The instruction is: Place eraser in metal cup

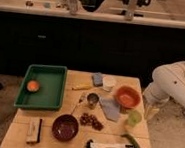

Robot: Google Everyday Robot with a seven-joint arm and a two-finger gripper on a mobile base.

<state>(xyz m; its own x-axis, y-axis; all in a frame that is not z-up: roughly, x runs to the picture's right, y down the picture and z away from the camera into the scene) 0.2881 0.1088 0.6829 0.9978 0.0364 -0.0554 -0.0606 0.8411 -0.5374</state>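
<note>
The eraser (33, 130), a pale block with a black strip, lies at the table's front left corner. Near the table's middle stands the small shiny metal cup (92, 100), upright, with a spoon-like utensil just left of it. My white arm (174, 87) hangs off the table's right edge. Its gripper (150, 112) points down beside the table, open and holding nothing, far right of both the eraser and the metal cup.
A green tray (43, 86) holding an orange fruit sits at left. Around the metal cup are a dark bowl (65, 127), grapes (91, 120), a grey cloth (111, 110), an orange bowl (128, 97), a white cup (108, 83), a blue sponge (97, 78) and a green cup (134, 118). A white-handled brush (108, 146) lies at the front.
</note>
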